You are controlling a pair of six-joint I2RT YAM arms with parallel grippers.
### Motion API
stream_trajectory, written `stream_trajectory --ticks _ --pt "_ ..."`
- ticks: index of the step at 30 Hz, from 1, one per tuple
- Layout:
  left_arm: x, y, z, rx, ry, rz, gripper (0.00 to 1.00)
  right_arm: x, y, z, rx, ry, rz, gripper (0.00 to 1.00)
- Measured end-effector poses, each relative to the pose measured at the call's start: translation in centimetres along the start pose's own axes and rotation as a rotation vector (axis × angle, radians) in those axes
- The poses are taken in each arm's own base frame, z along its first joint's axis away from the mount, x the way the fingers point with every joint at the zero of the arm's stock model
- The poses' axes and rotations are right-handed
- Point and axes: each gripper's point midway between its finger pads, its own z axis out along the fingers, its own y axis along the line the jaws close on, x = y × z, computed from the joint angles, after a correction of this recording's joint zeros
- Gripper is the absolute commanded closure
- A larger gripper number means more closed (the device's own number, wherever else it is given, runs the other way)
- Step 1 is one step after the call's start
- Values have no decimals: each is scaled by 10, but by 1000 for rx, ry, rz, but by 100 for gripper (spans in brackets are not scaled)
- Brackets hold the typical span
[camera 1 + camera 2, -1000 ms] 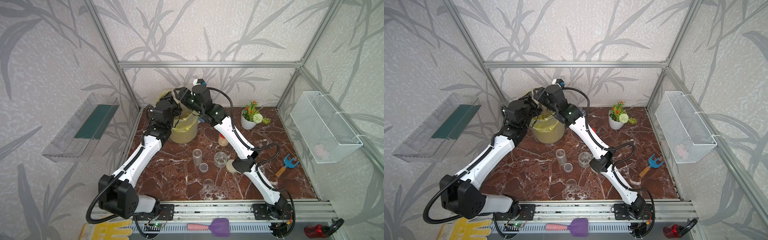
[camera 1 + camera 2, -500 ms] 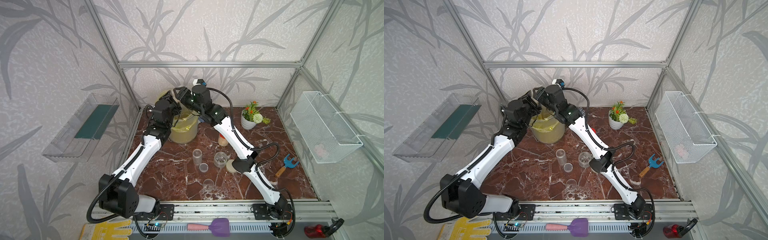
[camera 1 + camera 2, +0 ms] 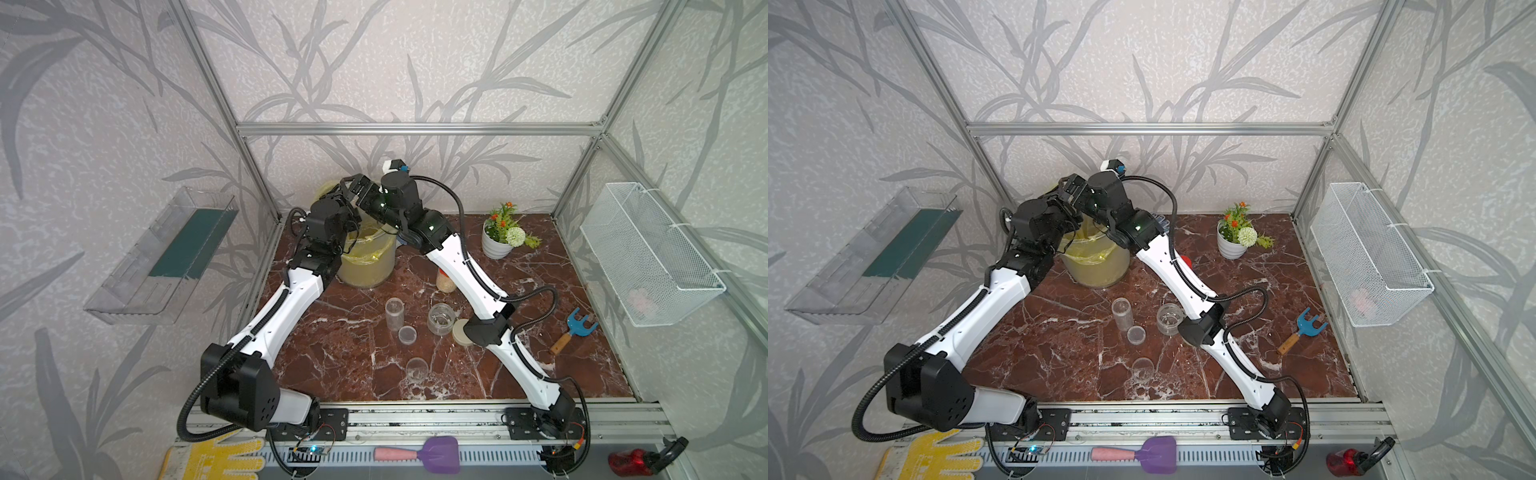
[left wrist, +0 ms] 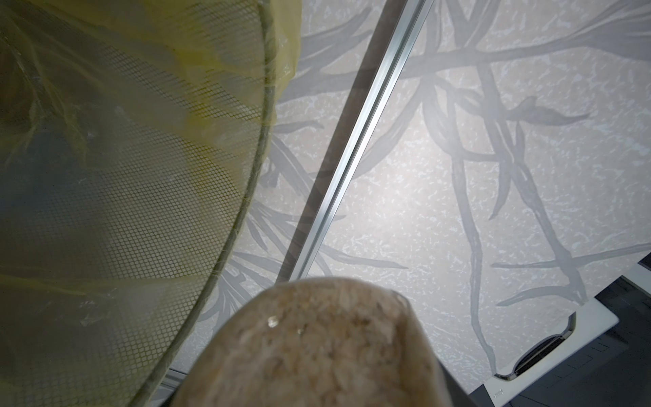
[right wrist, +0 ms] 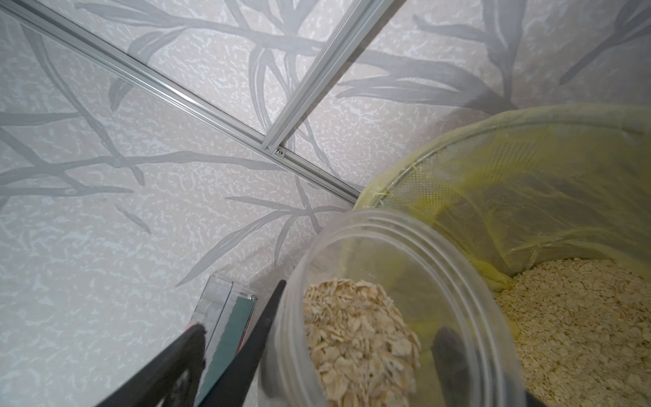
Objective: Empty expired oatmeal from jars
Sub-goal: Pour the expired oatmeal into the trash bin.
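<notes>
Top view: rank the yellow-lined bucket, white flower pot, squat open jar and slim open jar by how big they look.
In a top view:
1. yellow-lined bucket
2. white flower pot
3. squat open jar and slim open jar: too close to rank; the squat one looks wider, the slim one taller.

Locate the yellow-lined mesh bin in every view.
Both top views: yellow-lined mesh bin at the marble table back-left corner.
Left wrist: bin close up, mesh wall and liner.
Right wrist: bin seen into, oatmeal inside.
Shared landmark: aluminium frame behind the bin.
</notes>
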Motion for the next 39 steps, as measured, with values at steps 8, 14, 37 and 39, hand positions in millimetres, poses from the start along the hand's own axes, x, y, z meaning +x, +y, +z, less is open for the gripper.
stream_trajectory --ticks 8,14,37,39 --pt "-8 10 8 -23 -20 31 91 4 -20 -1 79 20 -37 1" --pt "-10 18 21 -46 -12 56 92 1 -38 -5 144 47 -138 1" --pt "-15 -10 16 -18 8 189 91 -36 -68 -80 246 308 -873 1" --pt "-16 -12 16 -17 10 197 91 -30 -74 -83 241 356 -931 1"
